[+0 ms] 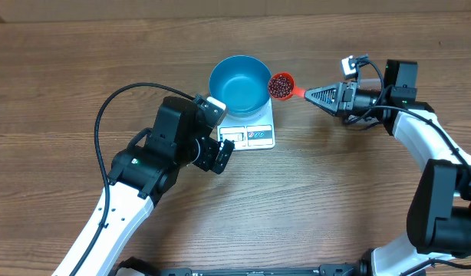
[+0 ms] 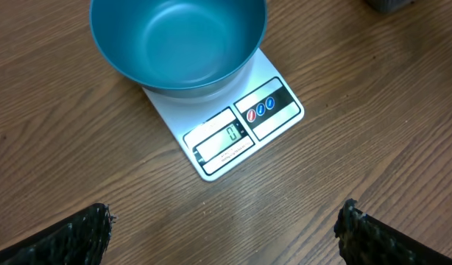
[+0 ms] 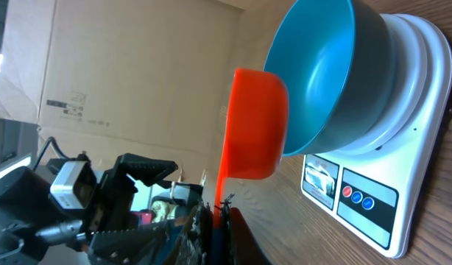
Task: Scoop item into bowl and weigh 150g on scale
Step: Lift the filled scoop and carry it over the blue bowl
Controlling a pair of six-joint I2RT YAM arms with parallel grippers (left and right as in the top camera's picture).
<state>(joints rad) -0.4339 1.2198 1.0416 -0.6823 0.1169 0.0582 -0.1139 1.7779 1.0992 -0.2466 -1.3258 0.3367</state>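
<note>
While the blue bowl (image 1: 239, 83) sits empty on the white scale (image 1: 255, 136), the right jaws are clamped on the handle of an orange scoop (image 1: 295, 92) holding beans (image 1: 280, 85) just beside the bowl's rim; the left jaws hang wide open over the tabletop (image 1: 335, 192).

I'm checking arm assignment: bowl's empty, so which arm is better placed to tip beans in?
Right. The right gripper is shut on the scoop, loaded with beans, beside the bowl. The left gripper is open, empty, in front of the scale.
</note>
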